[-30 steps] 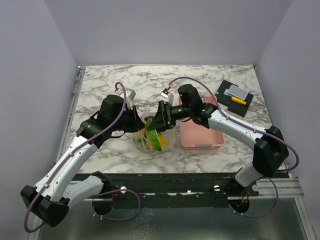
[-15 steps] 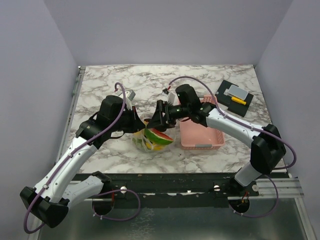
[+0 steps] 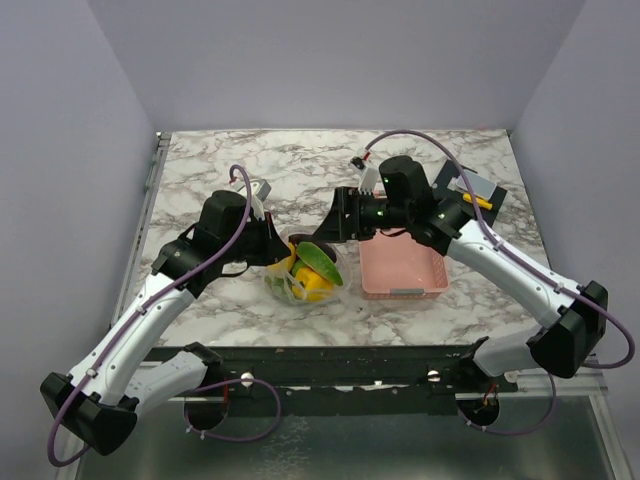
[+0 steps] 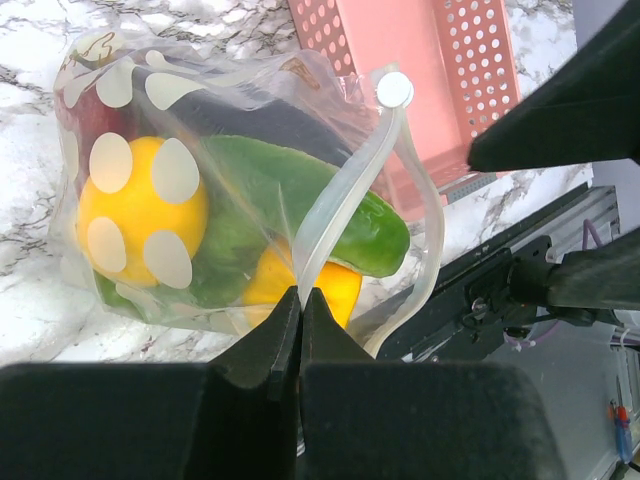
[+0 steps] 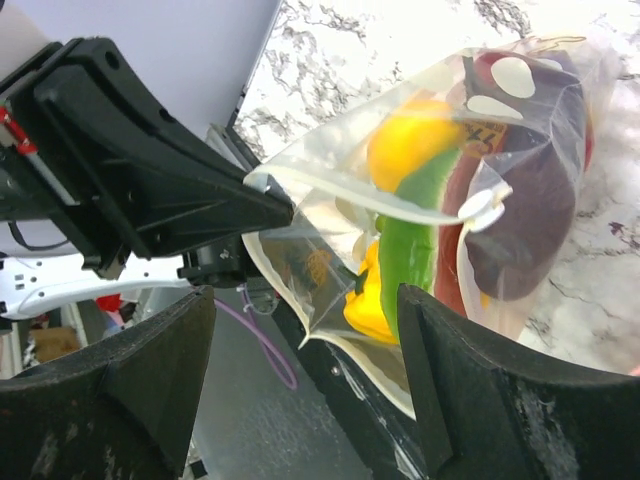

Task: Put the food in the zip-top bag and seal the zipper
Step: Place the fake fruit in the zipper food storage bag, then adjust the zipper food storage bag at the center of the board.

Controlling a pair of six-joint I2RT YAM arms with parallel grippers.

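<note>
The food looks to be all inside the zip-top bag (image 4: 240, 190), which sits on the marble desk (image 3: 230, 170) near its middle, just left of the pink perforated basket (image 3: 400, 272). What remains is closing the zipper (image 4: 345, 190). The left hand (image 4: 300, 300) is clenched on the near end of that strip and pinches it between its fingertips. The right hand (image 5: 305, 300) is released, its fingers spread wide, and hangs just beyond the bag's mouth without touching it. The mouth gapes: the two lips stand apart, with a small white tab (image 4: 394, 90) at the far end of the strip. To seal it well, the left hand should act as a fixed anchor and draw the strip gently taut so both lips lie flat together. The right hand should then come down astride both lips right beside the left fingertips, squeeze, and run along the strip toward the white tab in one steady pass. Watch the green-rinded watermelon slice (image 4: 300, 190) and the yellow fruit (image 4: 140, 205), which bulge close under the mouth. If either rides up between the lips, the seal will skip there. Pulling too hard could also tug the thin film out of the left hand's pinch.
</note>
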